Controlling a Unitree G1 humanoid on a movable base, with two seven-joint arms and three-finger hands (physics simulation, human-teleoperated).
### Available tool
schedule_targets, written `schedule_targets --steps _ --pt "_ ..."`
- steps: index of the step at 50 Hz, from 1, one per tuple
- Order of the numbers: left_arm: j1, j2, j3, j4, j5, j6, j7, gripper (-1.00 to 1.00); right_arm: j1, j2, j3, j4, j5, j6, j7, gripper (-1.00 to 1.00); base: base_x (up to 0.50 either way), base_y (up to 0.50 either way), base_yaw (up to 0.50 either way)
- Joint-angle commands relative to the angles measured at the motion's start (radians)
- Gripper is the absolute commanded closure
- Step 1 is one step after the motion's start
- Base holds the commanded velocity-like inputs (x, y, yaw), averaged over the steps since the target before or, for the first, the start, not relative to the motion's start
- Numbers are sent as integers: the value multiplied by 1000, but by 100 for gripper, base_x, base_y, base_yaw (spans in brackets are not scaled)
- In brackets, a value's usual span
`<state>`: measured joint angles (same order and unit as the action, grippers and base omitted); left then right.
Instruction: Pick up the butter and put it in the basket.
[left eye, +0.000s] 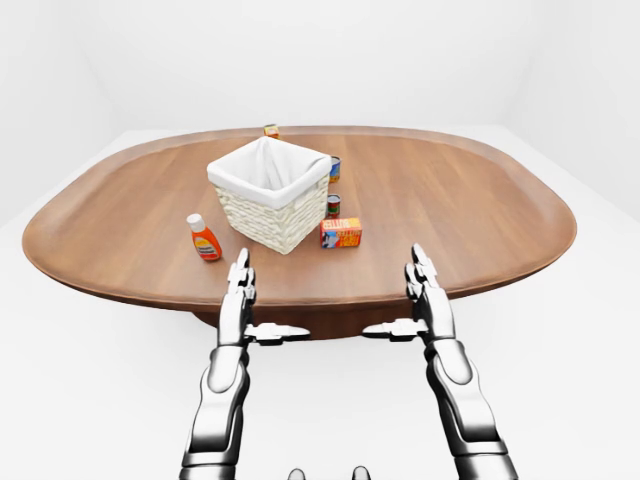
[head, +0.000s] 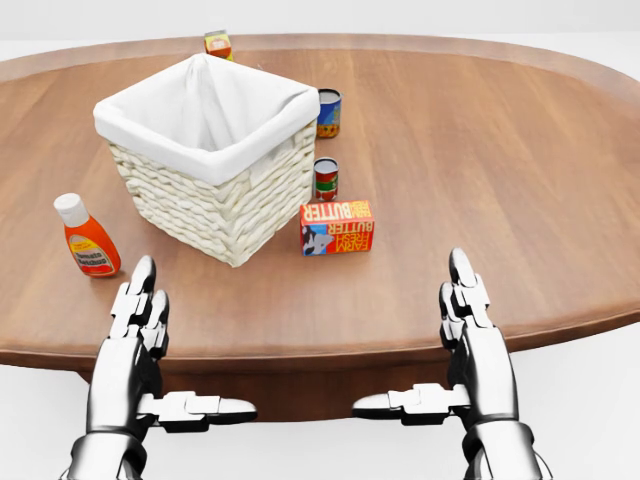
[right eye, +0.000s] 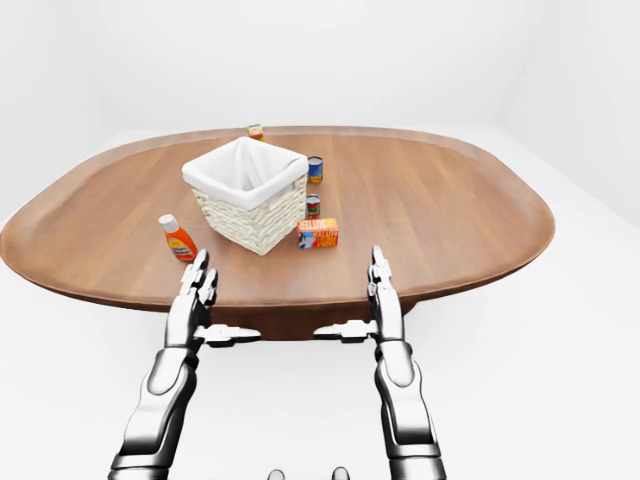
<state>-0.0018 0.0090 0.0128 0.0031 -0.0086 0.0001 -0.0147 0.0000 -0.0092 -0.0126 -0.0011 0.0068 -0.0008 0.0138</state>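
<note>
The butter (head: 337, 227) is an orange and blue box labelled Farm Butter, lying on the wooden table (head: 520, 170) just right of the basket (head: 205, 150). That basket is white wicker with a white cloth liner and nothing visible inside. My left hand (head: 140, 330) hovers open at the table's near edge, below the basket. My right hand (head: 468, 330) is open too, below and to the right of the butter. Both thumbs point inward and neither hand touches anything.
An orange bottle with a white cap (head: 88, 240) lies left of the basket. Two small cans (head: 326, 178) (head: 328, 112) stand above the butter, and a small box (head: 217, 43) sits near the table's top edge. White floor surrounds the oval table.
</note>
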Motion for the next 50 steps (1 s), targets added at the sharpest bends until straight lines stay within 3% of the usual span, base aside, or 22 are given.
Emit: schedule_targets --steps 1,5,12,15,32,50 --pt "-11 17 30 -3 -17 13 -31 -100 2 -13 -22 -14 8 6 29 -100 0 0 0" --pt "-9 16 33 -14 -19 21 -33 -100 1 -12 -24 -23 8 14 30 -100 0 0 0" --pt "-19 23 43 -46 -21 61 -42 -100 -4 -12 -22 -60 7 50 38 -100 0 0 0" --pt "-33 32 55 -61 -24 87 -48 -100 -21 -14 -27 -86 16 88 38 -100 0 0 0" --pt "-138 88 122 -146 -40 87 -94 -100 -124 -18 -25 -181 17 88 20 -100 0 0 0" --pt "-213 107 124 -182 -42 87 -92 -100 -101 -24 -39 -303 75 88 49 -100 0 0 0"
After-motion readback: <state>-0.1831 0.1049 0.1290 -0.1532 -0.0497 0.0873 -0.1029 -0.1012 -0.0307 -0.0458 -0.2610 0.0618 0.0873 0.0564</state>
